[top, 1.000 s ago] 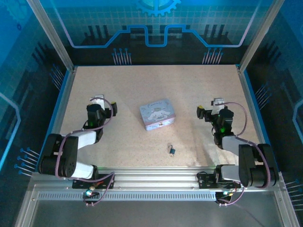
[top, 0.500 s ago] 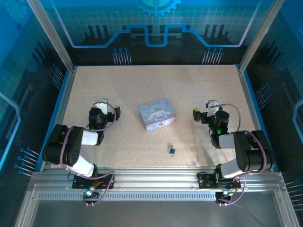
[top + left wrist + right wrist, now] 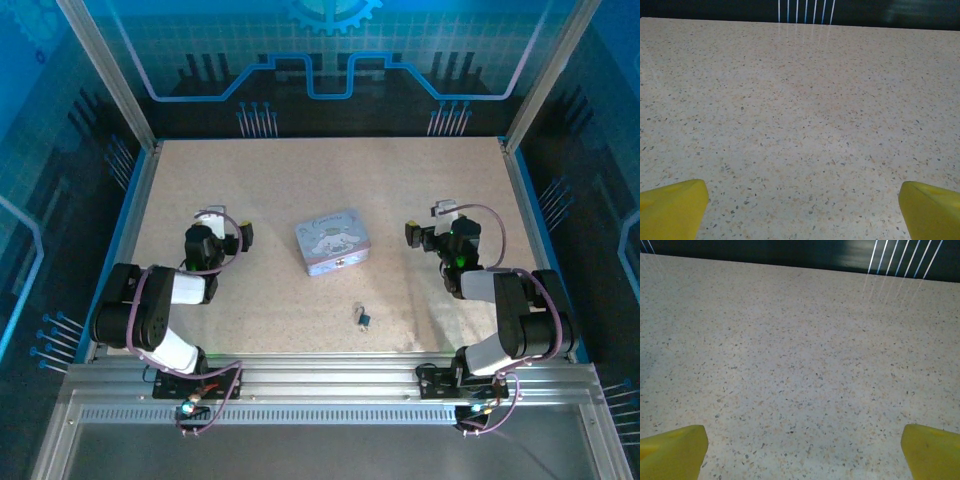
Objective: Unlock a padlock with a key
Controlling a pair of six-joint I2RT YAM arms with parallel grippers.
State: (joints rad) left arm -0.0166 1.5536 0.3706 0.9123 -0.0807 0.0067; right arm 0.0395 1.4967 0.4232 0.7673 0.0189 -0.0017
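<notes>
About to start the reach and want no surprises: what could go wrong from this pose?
1. The padlock and key lie tight together and are tiny; a grab for one would likely nudge the other.
2. The open left gripper and right gripper point away from them, wrist cameras on bare table, so turning round starts half blind.
3. The cartoon-printed tin box sits between the arms; an inward swing might clip it.

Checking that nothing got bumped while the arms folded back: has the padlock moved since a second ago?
No. The padlock lies in the same spot, just as far off the near side of the tin box as before.
</notes>
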